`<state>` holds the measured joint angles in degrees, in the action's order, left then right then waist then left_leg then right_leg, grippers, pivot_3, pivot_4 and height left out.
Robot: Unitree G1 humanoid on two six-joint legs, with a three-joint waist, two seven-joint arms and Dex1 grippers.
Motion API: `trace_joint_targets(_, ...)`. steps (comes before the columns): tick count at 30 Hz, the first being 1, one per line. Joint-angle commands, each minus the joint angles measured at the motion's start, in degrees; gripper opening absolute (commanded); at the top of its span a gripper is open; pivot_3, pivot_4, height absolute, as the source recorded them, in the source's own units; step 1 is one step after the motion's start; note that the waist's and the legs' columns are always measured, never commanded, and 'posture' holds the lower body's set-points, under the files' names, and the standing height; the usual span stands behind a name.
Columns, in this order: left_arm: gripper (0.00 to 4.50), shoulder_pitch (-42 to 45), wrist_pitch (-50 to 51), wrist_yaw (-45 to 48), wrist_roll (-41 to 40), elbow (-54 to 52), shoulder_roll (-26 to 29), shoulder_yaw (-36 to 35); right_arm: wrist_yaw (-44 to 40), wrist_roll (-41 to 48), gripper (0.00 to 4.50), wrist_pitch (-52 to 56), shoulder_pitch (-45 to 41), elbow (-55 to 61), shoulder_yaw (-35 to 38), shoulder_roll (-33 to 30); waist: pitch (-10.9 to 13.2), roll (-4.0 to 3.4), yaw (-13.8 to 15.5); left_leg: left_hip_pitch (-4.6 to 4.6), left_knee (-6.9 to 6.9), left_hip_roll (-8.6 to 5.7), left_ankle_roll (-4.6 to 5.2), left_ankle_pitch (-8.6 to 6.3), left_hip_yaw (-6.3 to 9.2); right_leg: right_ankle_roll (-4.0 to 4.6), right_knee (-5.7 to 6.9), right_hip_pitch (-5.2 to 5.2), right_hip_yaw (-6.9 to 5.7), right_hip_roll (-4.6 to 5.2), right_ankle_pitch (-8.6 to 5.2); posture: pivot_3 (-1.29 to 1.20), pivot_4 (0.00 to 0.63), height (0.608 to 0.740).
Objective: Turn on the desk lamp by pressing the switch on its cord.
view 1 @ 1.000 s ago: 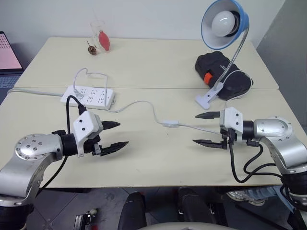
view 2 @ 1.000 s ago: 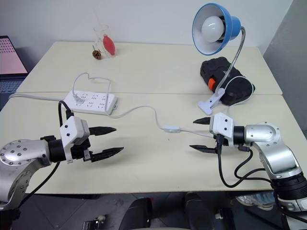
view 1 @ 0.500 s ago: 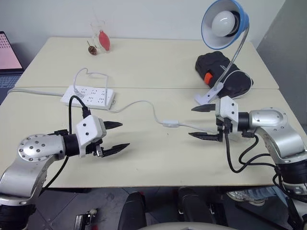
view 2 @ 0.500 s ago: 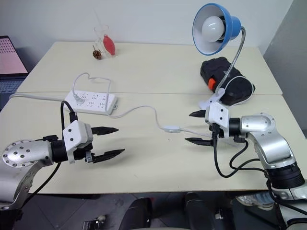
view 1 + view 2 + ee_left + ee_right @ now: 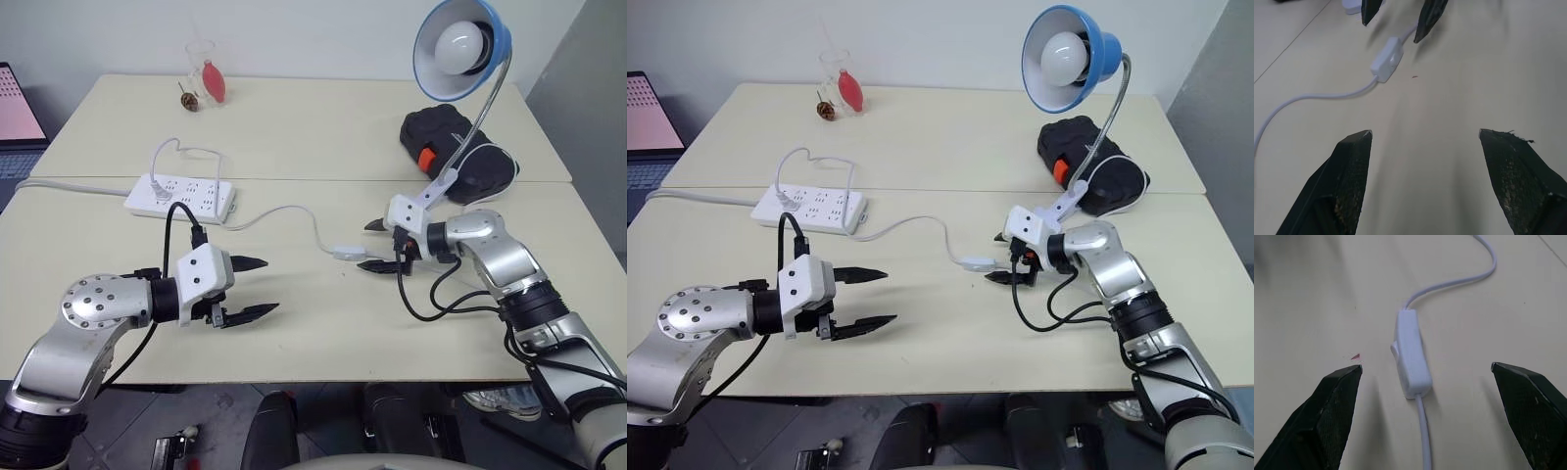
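Observation:
The blue desk lamp (image 5: 460, 49) stands clipped at the back right, its bulb dark. Its thin white cord (image 5: 284, 209) runs across the table to the small white switch (image 5: 345, 253), which lies flat near the middle. My right gripper (image 5: 367, 245) is open, pointing left, its fingertips just to the right of the switch. In the right wrist view the switch (image 5: 1410, 355) lies between the spread fingers, untouched. My left gripper (image 5: 269, 286) hovers open over bare table to the front left of the switch, holding nothing. The left wrist view shows the switch (image 5: 1387, 59) ahead.
A white power strip (image 5: 180, 195) lies at the left with the cord plugged in. A black bag (image 5: 451, 147) sits behind the lamp's clip. A glass with a red object (image 5: 203, 73) stands at the back. A seam (image 5: 294, 179) joins two tables.
My right gripper has swung left and forward across the table, from well right of the switch to right beside it, still open. The left gripper has moved a little to the right.

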<state>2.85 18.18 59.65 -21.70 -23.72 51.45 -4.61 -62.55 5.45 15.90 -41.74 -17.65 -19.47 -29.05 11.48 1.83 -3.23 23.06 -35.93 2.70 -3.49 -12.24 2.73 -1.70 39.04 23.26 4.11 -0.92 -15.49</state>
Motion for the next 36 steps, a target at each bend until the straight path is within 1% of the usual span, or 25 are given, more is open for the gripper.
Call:
trace_joint_targets(1,3.62,-0.4,-2.3,0.0,1.0,-0.4,-0.3,0.1,-1.4,-2.4,4.42,-3.8,-3.6,-4.9,-1.1,1.5,0.0,0.00,0.0,0.00,0.00,0.00,0.00,0.00,-0.01,0.00,-0.01,0.00,0.01,0.00,0.00,0.00,0.150,0.740)
trace_joint_targets(6,3.62,-0.8,-3.2,0.0,1.9,0.1,-0.5,0.3,-2.6,-4.0,4.42,-5.5,-4.9,-8.7,-1.8,3.0,0.0,-0.01,0.0,-0.03,0.00,0.00,0.00,0.00,0.01,0.00,0.03,0.00,0.00,-0.01,0.00,0.00,0.150,0.740)
trace_joint_targets(9,3.62,-1.1,-3.6,-0.2,2.0,0.4,-0.7,0.1,-2.5,-4.9,3.96,-6.1,-5.2,-10.1,-1.7,3.7,0.0,-0.01,0.0,-0.03,-0.01,0.00,0.00,0.00,0.00,0.00,0.03,0.00,0.01,-0.01,0.01,0.00,0.150,0.740)
trace_joint_targets(11,3.62,-1.2,-3.8,-0.3,2.0,0.6,-0.7,0.0,-2.6,-5.4,3.43,-6.7,-5.3,-10.8,-1.6,3.8,0.0,-0.01,0.0,-0.03,-0.01,0.00,0.00,0.00,0.00,-0.01,0.02,0.00,0.01,-0.01,0.01,0.00,0.150,0.740)
trace_joint_targets(12,3.62,-1.2,-3.8,-0.3,2.1,0.7,-0.8,0.1,-2.8,-5.5,3.09,-6.8,-5.4,-11.0,-1.6,3.8,0.0,-0.01,0.0,-0.03,-0.01,0.00,0.00,0.00,0.00,-0.01,0.03,0.00,0.00,-0.01,0.01,0.00,0.150,0.740)
trace_joint_targets(17,3.62,-0.6,-4.0,-0.2,2.2,1.3,-0.9,0.3,-3.9,-6.0,1.90,-7.2,-5.3,-10.9,-1.6,3.5,0.0,-0.01,0.0,-0.03,-0.01,0.00,0.00,0.00,0.01,0.00,0.03,0.00,0.00,-0.01,0.01,0.00,0.150,0.740)
trace_joint_targets(18,3.62,-0.4,-4.0,-0.2,2.2,1.4,-1.0,0.3,-4.1,-6.1,1.72,-7.3,-5.3,-10.9,-1.5,3.5,0.0,-0.01,0.0,-0.03,-0.01,0.00,0.00,0.00,0.01,0.00,0.03,-0.01,0.00,-0.01,0.01,0.00,0.150,0.740)
trace_joint_targets(20,3.62,0.1,-4.0,-0.2,2.3,1.8,-1.1,0.5,-4.6,-6.2,1.12,-7.1,-5.1,-10.3,-1.4,3.3,0.0,-0.01,0.0,-0.03,-0.01,0.00,0.00,0.00,0.01,-0.01,0.03,-0.01,0.00,-0.01,0.01,0.00,0.150,0.740)
trace_joint_targets(23,3.62,1.1,-3.8,-0.5,2.1,2.2,-1.8,0.6,-5.7,-5.7,0.40,-6.2,-4.8,-8.3,-1.0,3.0,0.0,-0.01,0.0,-0.03,-0.02,0.00,0.00,0.00,0.02,-0.02,0.04,-0.01,-0.01,-0.01,0.02,0.00,0.150,0.740)
trace_joint_targets(25,3.62,2.0,-3.3,-0.8,1.8,2.4,-2.3,0.6,-6.6,-5.1,0.38,-5.0,-4.5,-6.4,-0.7,2.7,0.0,-0.01,0.0,-0.03,-0.02,0.00,0.00,0.00,0.02,-0.02,0.04,-0.01,-0.01,-0.01,0.02,0.00,0.150,0.740)
trace_joint_targets(29,3.62,5.3,-1.0,-1.0,0.6,2.0,-3.6,1.5,-9.1,-3.5,0.38,-1.2,-2.4,2.1,-0.7,1.2,0.0,-0.02,0.0,-0.02,-0.02,0.00,0.00,0.00,0.03,-0.03,0.04,-0.01,-0.01,-0.01,0.02,0.00,0.150,0.740)
trace_joint_targets(33,3.62,9.3,0.8,-0.2,0.7,2.7,-4.4,3.9,-10.1,-2.0,0.38,3.2,-0.9,10.0,-1.1,0.2,0.0,-0.02,0.0,0.00,-0.02,-0.02,0.00,0.00,0.06,-0.03,0.03,-0.02,-0.03,-0.01,0.02,0.00,0.150,0.740)
trace_joint_targets(36,3.62,12.0,1.3,0.4,1.5,3.7,-5.2,6.3,-10.0,-1.9,0.38,5.0,-0.5,13.1,-1.5,0.0,0.0,-0.02,0.0,-0.01,-0.03,-0.02,0.00,0.00,0.07,-0.04,0.03,-0.03,-0.03,-0.01,0.03,0.00,0.150,0.740)
